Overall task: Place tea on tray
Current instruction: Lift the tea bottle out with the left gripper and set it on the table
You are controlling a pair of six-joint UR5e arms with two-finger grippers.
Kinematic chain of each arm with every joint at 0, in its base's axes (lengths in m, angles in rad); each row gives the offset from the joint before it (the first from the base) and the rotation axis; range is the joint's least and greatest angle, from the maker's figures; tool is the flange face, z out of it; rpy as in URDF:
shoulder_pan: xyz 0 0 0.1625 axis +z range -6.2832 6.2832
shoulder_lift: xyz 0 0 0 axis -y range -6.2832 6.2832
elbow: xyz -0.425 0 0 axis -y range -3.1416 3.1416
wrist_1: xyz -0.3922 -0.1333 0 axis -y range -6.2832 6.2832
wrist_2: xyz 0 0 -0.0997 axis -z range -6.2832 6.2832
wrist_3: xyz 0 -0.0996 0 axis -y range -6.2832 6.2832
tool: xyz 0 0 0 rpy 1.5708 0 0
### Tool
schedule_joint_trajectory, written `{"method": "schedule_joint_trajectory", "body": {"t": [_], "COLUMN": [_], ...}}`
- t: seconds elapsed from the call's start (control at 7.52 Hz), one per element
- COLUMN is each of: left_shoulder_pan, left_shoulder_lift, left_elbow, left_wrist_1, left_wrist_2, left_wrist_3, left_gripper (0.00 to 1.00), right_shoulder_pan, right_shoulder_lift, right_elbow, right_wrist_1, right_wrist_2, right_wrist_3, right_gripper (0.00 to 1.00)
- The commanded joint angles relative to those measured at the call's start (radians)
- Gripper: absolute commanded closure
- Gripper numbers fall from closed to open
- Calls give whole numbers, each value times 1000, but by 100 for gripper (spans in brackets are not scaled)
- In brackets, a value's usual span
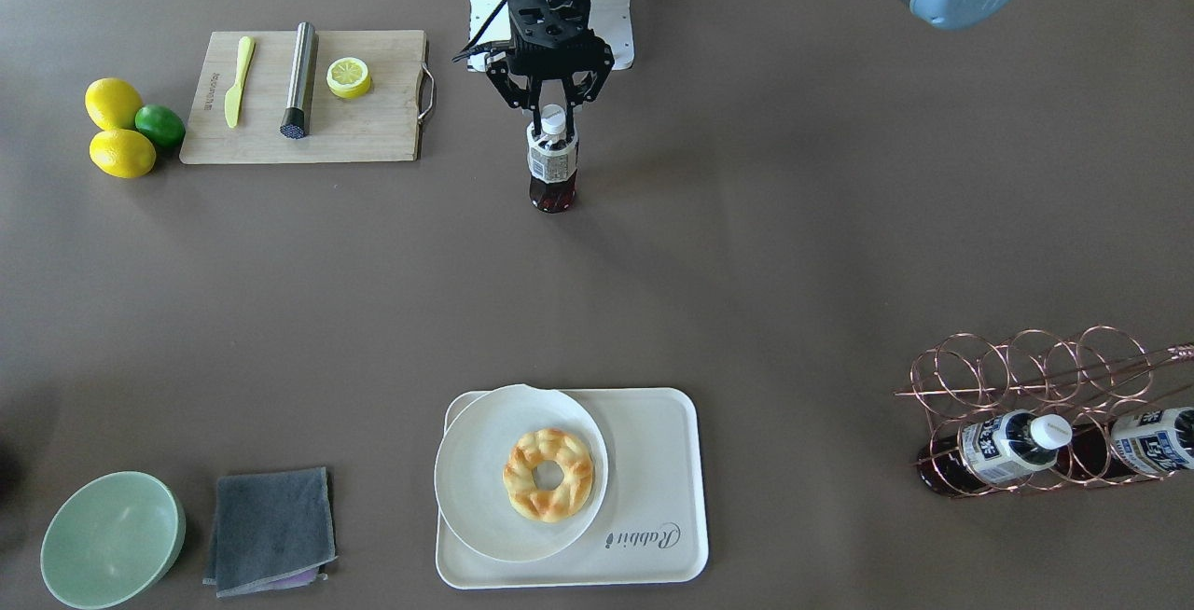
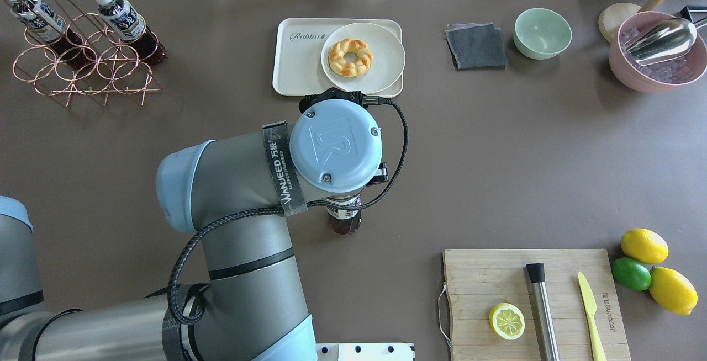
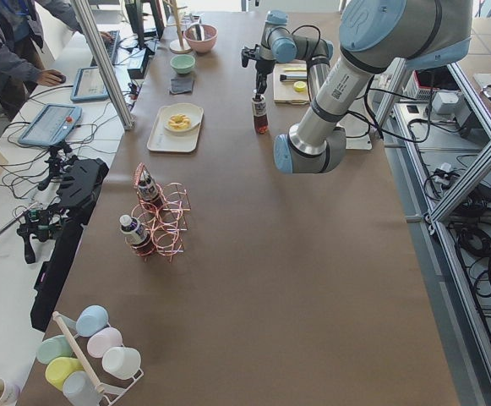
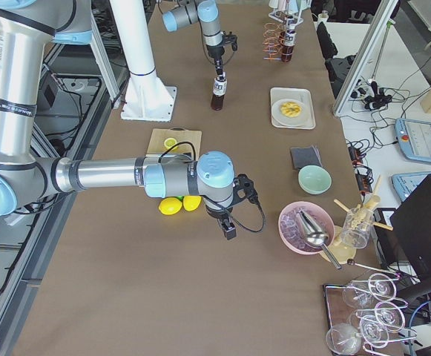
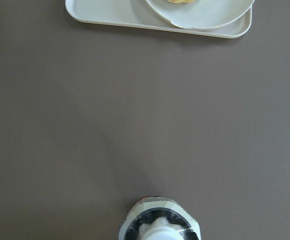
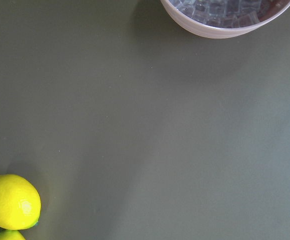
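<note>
**Tea pinched at the cap, well short of the tray**

We see the left gripper (image 1: 553, 114) pointing straight down, its two fingers pressed against the white cap of the tea (image 1: 552, 167). The bottle is upright over the bare brown table (image 1: 746, 265); we cannot tell whether its base touches. In the overhead view the tray (image 2: 293, 74) lies at 12 o'clock from the tea, well apart. A round plate (image 2: 386, 60) with a ring pastry (image 2: 350, 57) covers the tray's right half. The copper rack (image 2: 83, 71) sits at 10 o'clock and the cutting board (image 2: 486, 283) at 4 o'clock. The right gripper (image 4: 230, 228) hangs over the table with the lemons (image 4: 172, 205) at its 9 o'clock. We cannot tell whether its fingers are spread.
</note>
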Motion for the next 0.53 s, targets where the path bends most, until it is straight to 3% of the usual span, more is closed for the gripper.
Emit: {"method": "schedule_joint_trajectory", "body": {"t": [0.0, 0.13, 0.4], "left_shoulder_pan": [1, -3, -65], "left_shoulder_lift": [5, 11, 89], "left_elbow": [-26, -55, -199], "left_wrist_1": [3, 6, 15], "left_wrist_2": [1, -2, -22], "left_wrist_3": [6, 6, 91], "left_gripper": [6, 4, 6], "right_shoulder_pan": [-26, -44, -183], "right_shoulder_lift": [39, 47, 131], "right_elbow": [2, 60, 195], "right_wrist_1": [-4, -3, -1], "right_wrist_2": [55, 55, 64], "right_wrist_3": [43, 78, 491], "right_gripper": [0, 0, 0]}}
